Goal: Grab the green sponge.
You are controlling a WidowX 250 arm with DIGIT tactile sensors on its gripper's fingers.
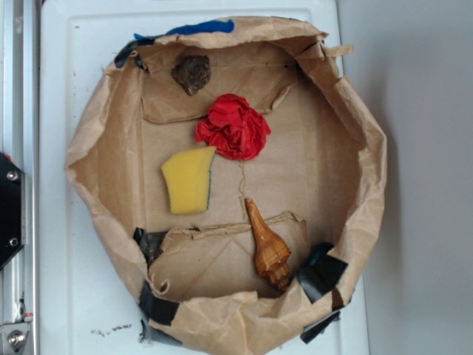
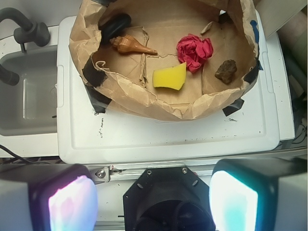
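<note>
Lying on the brown paper nest's floor, the green sponge sat left of centre, beside the red cloth ball, with the seashell further right. In the wrist view the gripper stood wide apart, empty, well short of the sponge.

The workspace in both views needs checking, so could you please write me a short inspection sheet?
Surface: white plastic lid carrying a crumpled brown paper ring.
Job's things: yellow foam sponge with dark green edge, lying free inside the ring.
Clutter: red ruffled cloth ball, brown spiral seashell, dark brown rock.
Grippers: gripper open, far from the sponge.
Cables: black hose.
Surroundings: grey sink.
</note>
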